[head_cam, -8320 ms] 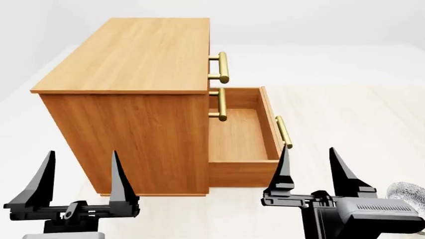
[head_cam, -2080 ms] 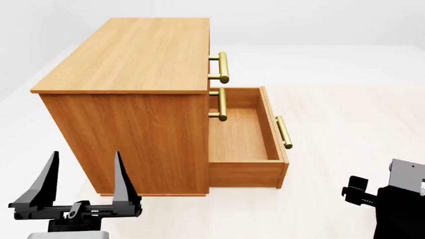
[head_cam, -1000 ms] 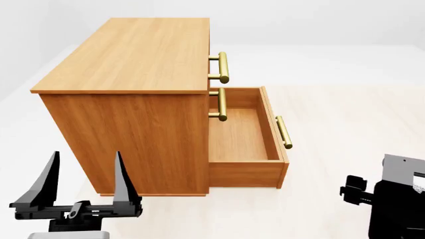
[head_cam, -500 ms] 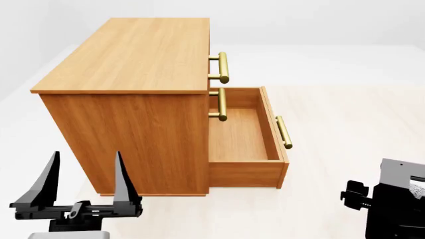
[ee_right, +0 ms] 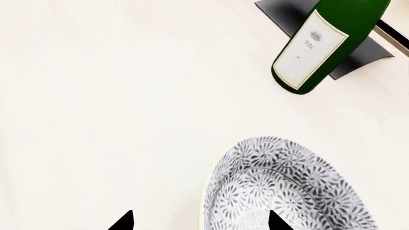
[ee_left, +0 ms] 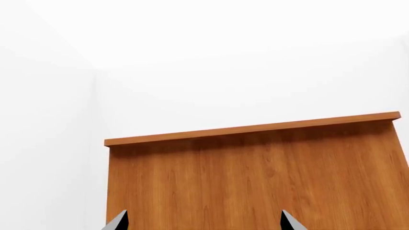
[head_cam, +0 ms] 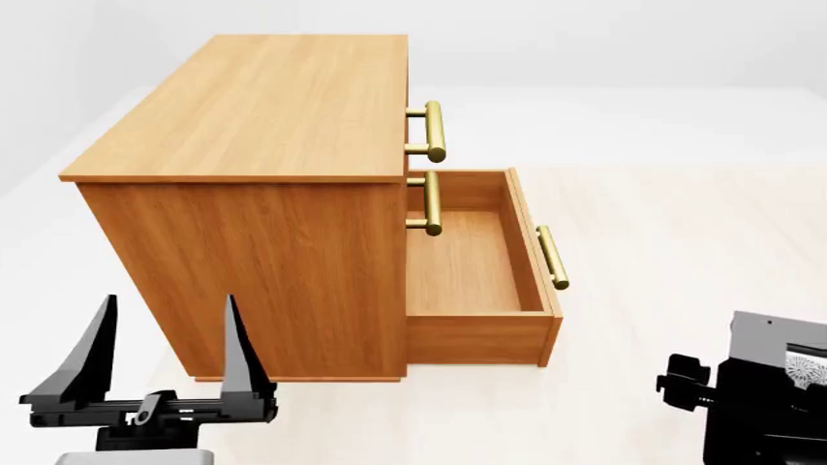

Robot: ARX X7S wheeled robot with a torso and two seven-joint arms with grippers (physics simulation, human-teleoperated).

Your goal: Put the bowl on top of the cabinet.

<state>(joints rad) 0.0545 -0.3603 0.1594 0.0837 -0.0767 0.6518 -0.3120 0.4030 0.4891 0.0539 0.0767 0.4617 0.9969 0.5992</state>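
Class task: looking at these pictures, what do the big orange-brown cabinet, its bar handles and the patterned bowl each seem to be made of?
The large orange-brown cabinet looks like smooth finished wood: grain lines run along its top and side. Its bar handles look like polished brass-coloured metal, with a yellow sheen. The small round blue-grey patterned bowl looks like glazed ceramic, though a render leaves that open.

one cabinet, three brass handles, one bowl, one wine bottle

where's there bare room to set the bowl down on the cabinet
The whole flat top of the cabinet is bare, from its near edge back to the far edge. The open drawer below is bare inside too. The floor is crowded by the bowl, near a wine bottle.
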